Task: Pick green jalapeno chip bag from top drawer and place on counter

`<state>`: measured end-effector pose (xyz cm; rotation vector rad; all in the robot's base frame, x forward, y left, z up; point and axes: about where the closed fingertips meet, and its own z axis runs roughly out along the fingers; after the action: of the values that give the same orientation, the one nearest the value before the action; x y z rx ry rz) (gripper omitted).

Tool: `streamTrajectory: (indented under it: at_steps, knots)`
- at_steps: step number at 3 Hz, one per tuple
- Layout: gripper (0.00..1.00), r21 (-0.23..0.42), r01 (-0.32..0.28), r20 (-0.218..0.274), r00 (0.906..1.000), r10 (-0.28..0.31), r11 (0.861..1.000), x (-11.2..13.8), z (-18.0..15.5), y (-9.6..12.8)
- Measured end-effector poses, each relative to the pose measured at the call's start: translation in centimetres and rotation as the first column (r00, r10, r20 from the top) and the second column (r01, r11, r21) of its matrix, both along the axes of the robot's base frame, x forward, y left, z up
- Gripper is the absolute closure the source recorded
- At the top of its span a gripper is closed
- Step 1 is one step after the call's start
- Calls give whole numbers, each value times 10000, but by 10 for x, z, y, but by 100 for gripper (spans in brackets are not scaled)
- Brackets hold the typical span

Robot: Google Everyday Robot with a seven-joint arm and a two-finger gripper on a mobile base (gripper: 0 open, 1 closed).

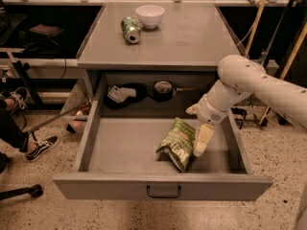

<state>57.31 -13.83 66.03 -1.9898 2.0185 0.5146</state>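
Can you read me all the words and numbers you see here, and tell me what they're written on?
Green jalapeno chip bag in the top drawer: white lettering, too blurred to read.
Green can on the counter: markings too blurred to read.
Dark packet under the counter: white label, unreadable.
Gripper, by the bag's right edge: no writing visible.

green chip bag [177, 142] crumpled, open top drawer [124, 147] R side, hand [202, 142] beside

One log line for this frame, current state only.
phase: reach | gripper: in drawer, at bag right edge | bag: lying on drawer floor | counter: can, bowl
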Motion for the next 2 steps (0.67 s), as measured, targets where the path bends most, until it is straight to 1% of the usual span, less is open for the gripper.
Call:
streamTrajectory:
  at_steps: [1, 2]
  knots:
    - [0, 4, 5, -7, 10000, -5, 10000, 0, 0, 0]
    - [0, 518, -153, -406, 9990, 174, 9985, -4, -29, 9]
